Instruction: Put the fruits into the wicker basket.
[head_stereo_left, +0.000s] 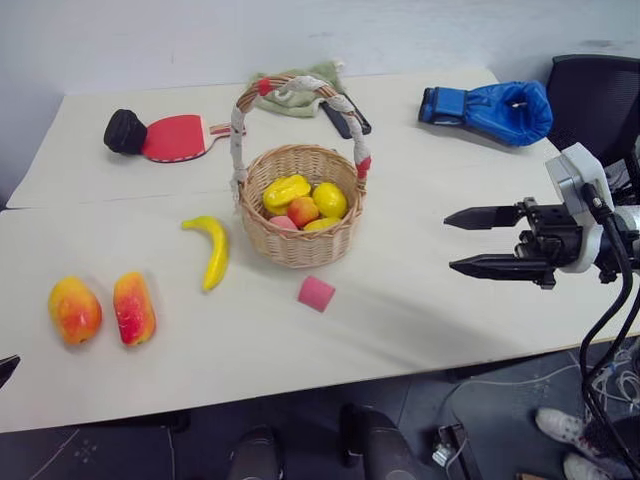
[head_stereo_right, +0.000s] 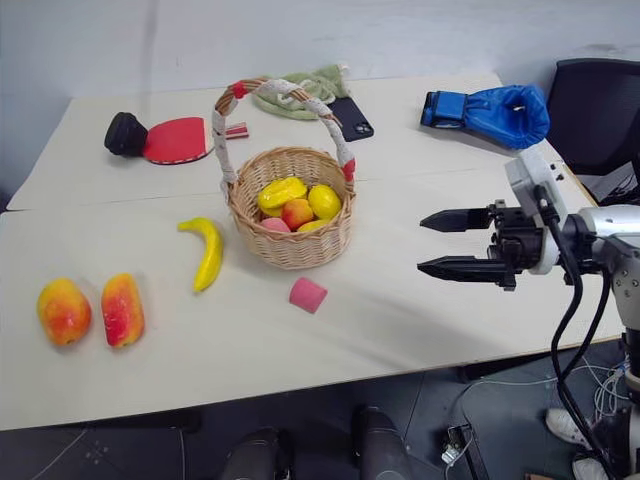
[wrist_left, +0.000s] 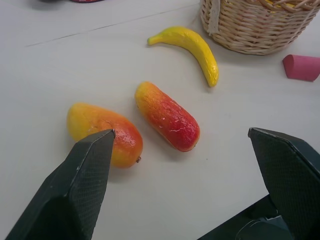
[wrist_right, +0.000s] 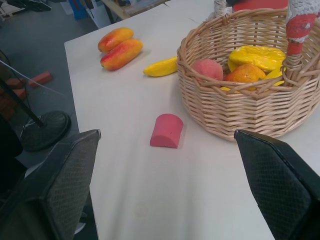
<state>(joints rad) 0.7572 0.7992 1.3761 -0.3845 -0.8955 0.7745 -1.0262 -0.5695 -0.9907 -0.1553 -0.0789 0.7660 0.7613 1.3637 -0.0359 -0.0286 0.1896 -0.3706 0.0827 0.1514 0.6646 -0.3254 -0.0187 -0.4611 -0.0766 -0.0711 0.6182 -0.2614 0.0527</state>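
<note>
Mangoes (head_stereo_left: 75, 310) (head_stereo_left: 134, 307) and banana (head_stereo_left: 211, 250) look glossy, rigid, light, likely slippery; grasp each across its middle. Left gripper (wrist_left: 185, 190) and right gripper (head_stereo_left: 483, 241) stand wide, empty; wicker basket (head_stereo_left: 300, 245) already holds fruit.

Count: two mangoes (head_stereo_left: 75, 310) (head_stereo_left: 134, 307), one banana (head_stereo_left: 211, 250), one pink block (head_stereo_left: 316, 293), one wicker basket (head_stereo_left: 300, 245) holding about five fruit pieces (head_stereo_left: 286, 190), one paddle (head_stereo_left: 175, 137), one blue glove (head_stereo_left: 495, 108).
</note>
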